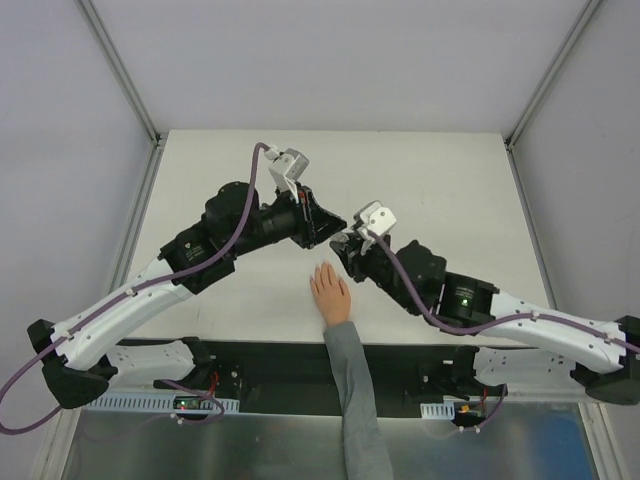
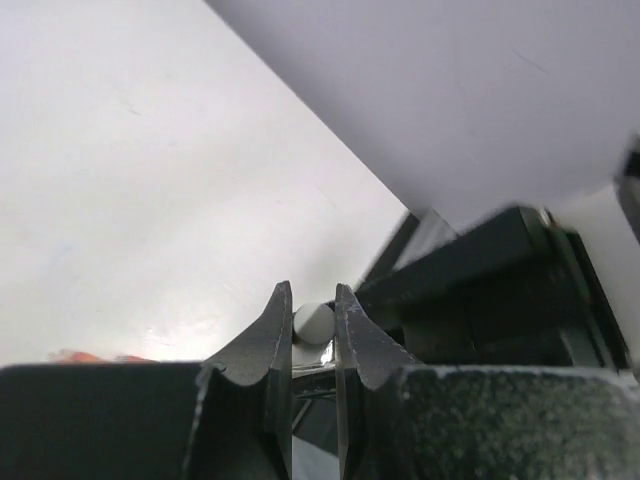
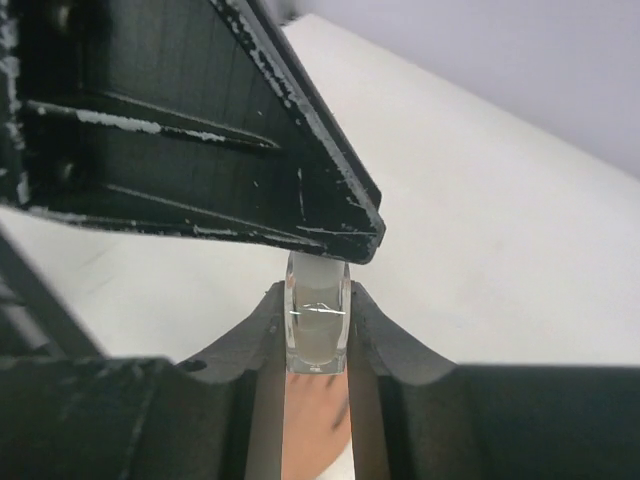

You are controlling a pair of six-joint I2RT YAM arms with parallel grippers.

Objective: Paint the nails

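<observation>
Nails (image 1: pixel 322 270) tip the hand (image 1: pixel 330 293) flat on the bench (image 1: pixel 450 170). Just beyond, right tool (image 3: pixel 317 296) clamps a clear bottle (image 3: pixel 317 325); left tool (image 2: pixel 314 296) pinches its white cap (image 2: pixel 312 322). Nails judged stiff, tiny, ungraspable: brush lightly.

Soft, even light from above fills the overhead view. The white table (image 1: pixel 440 180) is bright, and shadows on it are faint. Just left of the left gripper (image 2: pixel 313 295) a pale glare patch lies on the table. The white cap (image 2: pixel 313 322) pinched at its tips is soft-edged, and the dark shapes to its right are smeared. Between the right gripper (image 3: pixel 317 292) fingers, the clear bottle (image 3: pixel 317 325) shows thin highlights. The hand (image 3: pixel 315 430) below it is blurred.
</observation>
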